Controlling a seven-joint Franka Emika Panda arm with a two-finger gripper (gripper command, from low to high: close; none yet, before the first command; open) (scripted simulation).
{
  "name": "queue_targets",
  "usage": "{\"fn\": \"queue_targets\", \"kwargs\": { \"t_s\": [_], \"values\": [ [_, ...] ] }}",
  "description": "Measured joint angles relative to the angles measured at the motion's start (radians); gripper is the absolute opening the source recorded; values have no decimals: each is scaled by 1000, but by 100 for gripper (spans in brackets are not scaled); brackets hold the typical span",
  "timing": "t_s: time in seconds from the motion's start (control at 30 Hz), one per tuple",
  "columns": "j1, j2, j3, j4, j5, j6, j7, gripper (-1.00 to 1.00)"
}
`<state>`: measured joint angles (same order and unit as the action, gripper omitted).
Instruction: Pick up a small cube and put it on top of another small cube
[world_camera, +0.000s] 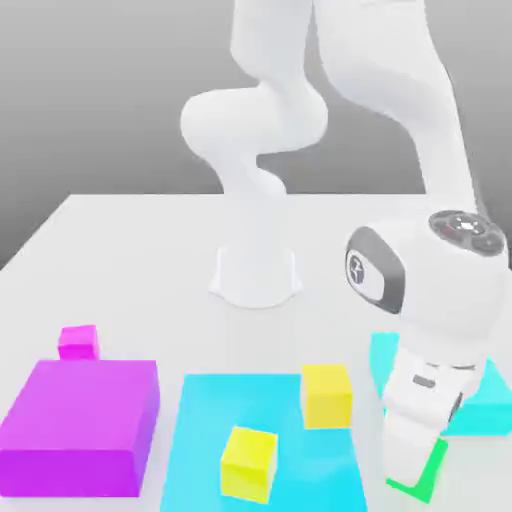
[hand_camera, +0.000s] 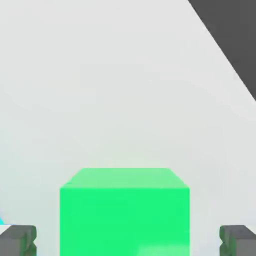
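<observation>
The small green cube (hand_camera: 124, 212) sits on the white table (world_camera: 130, 250) at the near right corner of the exterior view, with my gripper (hand_camera: 128, 240) lowered over it. Through the hand view I see the dark fingertips (hand_camera: 18, 240) standing one on each side of the block, each with a strip of table showing between pad and face. So I read the jaws as spread a little wider than the cube and gripping nothing yet.

In the exterior view the arm's white hand (world_camera: 425, 400) covers most of the cube, leaving a green edge (world_camera: 425, 480) showing beside a flat cyan tile (world_camera: 490, 400).

I judge the cube to be rigid and light, with plain matte faces that should give the pads fair friction. Its flat parallel sides are the natural hold, taken around mid-height and centred, so it does not twist as the jaws meet it.

The small magenta cube (world_camera: 78, 341) waits well apart on the exterior view's left, just behind a big flat magenta block (world_camera: 82, 425). Two yellow cubes (world_camera: 327, 394) (world_camera: 249, 463) rest on a second, larger cyan slab (world_camera: 200, 430) between the two. The target top is small, so I expect a square, level grip to matter at placement.
</observation>
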<state>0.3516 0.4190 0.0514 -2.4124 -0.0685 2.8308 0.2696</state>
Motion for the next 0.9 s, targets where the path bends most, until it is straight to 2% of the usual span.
{"fn": "queue_targets", "kwargs": {
  "t_s": [0.17, 0.33, 0.43, 0.63, 0.73, 0.9],
  "values": [
    [0, 7, 0, 1, -3, 5, 2, -100],
    [-12, -136, 25, -22, 20, -113, -28, -100],
    [-36, -173, 11, -20, 13, -136, -63, -100],
    [-107, -245, -82, -31, -44, -156, -79, -100],
    [-156, -295, -167, -63, -86, -165, -11, -100],
    [-381, -405, -296, -154, -174, -181, 214, -100]
  ]
}}
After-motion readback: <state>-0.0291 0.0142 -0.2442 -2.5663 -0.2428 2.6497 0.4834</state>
